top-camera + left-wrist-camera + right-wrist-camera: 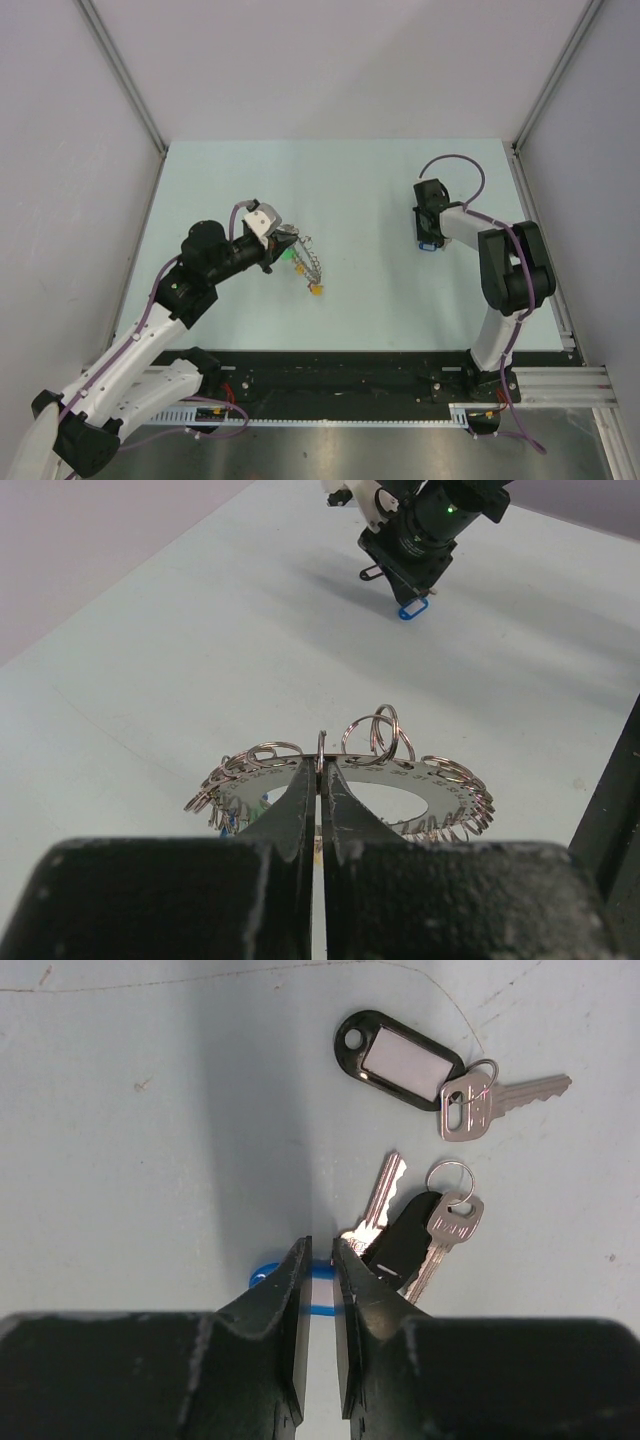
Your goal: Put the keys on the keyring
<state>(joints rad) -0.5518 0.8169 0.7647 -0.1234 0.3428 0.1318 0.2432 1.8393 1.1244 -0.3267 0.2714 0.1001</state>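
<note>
Over on the left, the left end effector (321, 768) is well above the pale worktop (380, 180), its fingers pressed all but together and clamped on the keyring (440, 785). A thin upright wire shows right at the tips. And what a ring it is: a flat silver band fringed all round with small wire loops that fan out like a ruff. From above, a green tag (297, 268) and a yellow tag (316, 290) trail off it toward the near edge. It sits left of the worktop's centre.

Across to the right, well apart from the ring, the right end effector (320, 1250) is down at the worktop. Its fingers are closed to a narrow slit, over a blue tag (262, 1272); a silver blade (380, 1192) pokes out just past the tips. The other keys (505, 1095) lie right there: one on a black tag (400, 1055) with a white label, lying flat and clear, and a second black tag (405, 1242) touching the right finger, its key beside it.
</note>
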